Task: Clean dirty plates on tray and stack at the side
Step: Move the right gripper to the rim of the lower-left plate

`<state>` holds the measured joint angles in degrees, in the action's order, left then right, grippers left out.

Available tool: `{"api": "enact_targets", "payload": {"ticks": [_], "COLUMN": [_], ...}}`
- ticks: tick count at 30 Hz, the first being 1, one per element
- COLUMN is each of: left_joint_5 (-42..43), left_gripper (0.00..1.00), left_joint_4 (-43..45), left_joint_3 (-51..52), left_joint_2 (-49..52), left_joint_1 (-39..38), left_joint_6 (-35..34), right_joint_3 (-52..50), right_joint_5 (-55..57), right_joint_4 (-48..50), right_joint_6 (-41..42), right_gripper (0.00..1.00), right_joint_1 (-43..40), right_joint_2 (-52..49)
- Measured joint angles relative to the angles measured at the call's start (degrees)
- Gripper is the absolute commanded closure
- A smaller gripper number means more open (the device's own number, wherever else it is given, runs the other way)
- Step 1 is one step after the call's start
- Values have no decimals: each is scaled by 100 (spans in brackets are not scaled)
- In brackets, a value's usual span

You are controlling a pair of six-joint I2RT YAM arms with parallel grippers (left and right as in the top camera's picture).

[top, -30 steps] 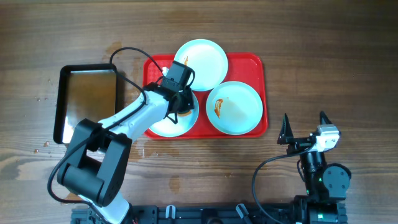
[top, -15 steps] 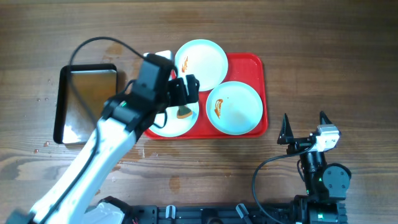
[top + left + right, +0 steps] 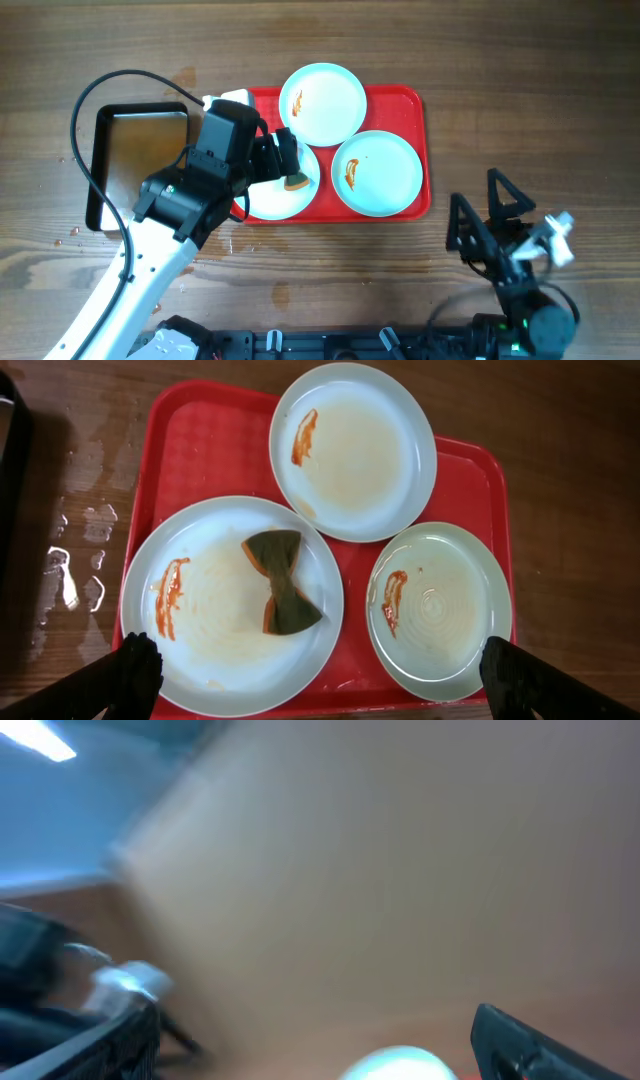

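The red tray [image 3: 408,100] lay on the wooden table [image 3: 520,80] with its long axis running left to right in the overhead view. The black pan [image 3: 98,170] sat near its left end, with its own long axis crosswise to the tray's.

All 3 plates were on the tray, set in a triangle. The far plate [image 3: 352,450] overhung the middle of the far rim. The near-left plate [image 3: 215,650] and near-right plate [image 3: 445,630] sat side by side in front of it. The rims came very close, but I cannot tell whether they touched. Each plate carried an orange-red sauce smear [image 3: 170,595] on its left side, drawn out from far to near.

A sponge [image 3: 278,582] lay on the near-left plate, just right of centre. It was pinched at the waist like a bow tie, dark green face up with orange showing at the edges. Its long axis ran far to near, the near end leaning slightly right.

The left gripper [image 3: 325,680] hung above the tray, jaws spread wide and holding nothing. Both fingertips were over the near-left plate. Water drops [image 3: 75,550] dotted the wood between pan and tray.

The right gripper [image 3: 472,186] was well apart from the tray, off to the right, with fingers wide and empty. Its wrist view was blurred, showing 2 dark fingertips and part of a white plate.
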<state>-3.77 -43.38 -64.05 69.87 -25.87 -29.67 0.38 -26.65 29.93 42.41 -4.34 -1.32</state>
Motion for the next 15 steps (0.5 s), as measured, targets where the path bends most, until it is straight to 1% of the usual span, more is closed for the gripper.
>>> {"api": "enact_targets", "payload": {"ticks": [1, 2, 3, 4, 7, 9, 10, 11, 12, 14, 15], "left_joint_5": [-4, -7, -9, -13, -28, -31, -31, -31, -31, -37, -46], "left_gripper": [0, 0, 0, 0, 0, 0, 0, 0, 0, 0, 0], "left_joint_4": [-13, -15, -17, -13, -9, -13, -15, -15, -15, -13, -31], "left_joint_3": [0, 0, 0, 0, 0, 0, 0, 0, 0, 0, 0], "left_joint_2": [0, 0, 2, 2, 4, 4, 4, 4, 4, 4, 4], "left_joint_1": [0, 0, 0, 0, 0, 0, 0, 0, 0, 0, 0], "left_joint_6": [0, 0, 0, 0, -2, -2, -2, -4, -11, -17, -20], "right_joint_3": [15, 83, 162, 400, 1620, 2955, 3565, 3954, 4758, 5825, 6142], "right_joint_5": [-146, -297, -407, -625, -1137, -1440, -1499, -1543, -1602, -1663, -1668], "right_joint_4": [415, 535, 476, 83, -1788, -3526, -4266, -4675, -5567, -6522, -6706], "right_joint_6": [212, 326, 341, 295, -411, -1307, -1722, -2044, -2511, -3224, -3471], "right_gripper": [0, 0, 0, 0, 0, 0, 0, 0, 0, 0, 0], "right_joint_1": [0, 0, 0, 0, 0, 0, 0, 0, 0, 0, 0], "right_joint_2": [4, 7, 4, -17, -535, -1360, -1792, -2114, -2771, -3845, -4271]}}
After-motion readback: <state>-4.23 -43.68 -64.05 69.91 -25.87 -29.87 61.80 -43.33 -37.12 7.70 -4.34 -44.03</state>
